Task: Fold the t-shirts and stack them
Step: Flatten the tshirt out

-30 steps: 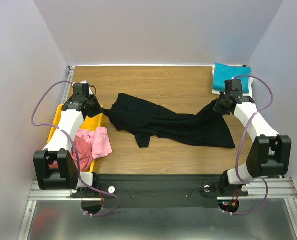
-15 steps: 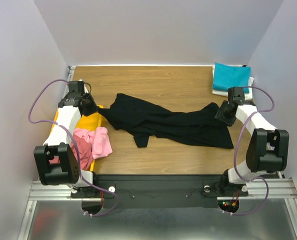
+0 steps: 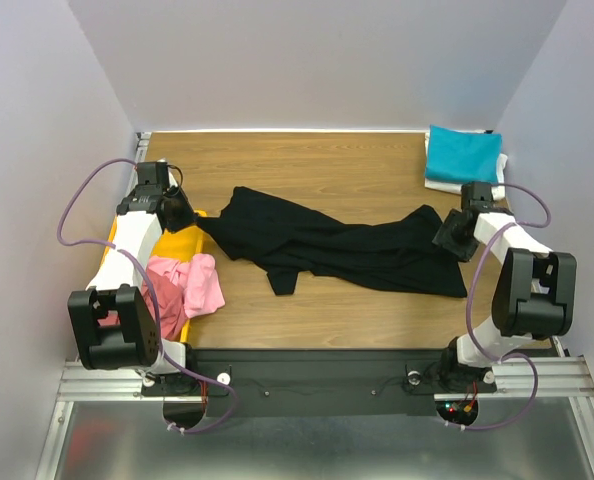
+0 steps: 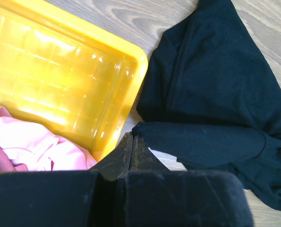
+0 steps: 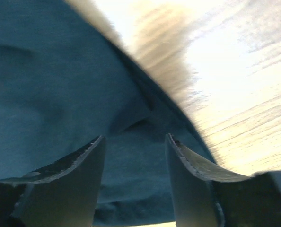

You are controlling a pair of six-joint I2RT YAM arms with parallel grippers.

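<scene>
Top view: bright, even light; I read it sharp throughout. Left wrist: glare on yellow tray (image 4: 60, 61) left of black t-shirt (image 4: 216, 85). Right wrist: blurred; tabletop (image 5: 244, 71) right of the t-shirt blown out white.

No legible text, label, brand, number or sign on any surface in view.
</scene>
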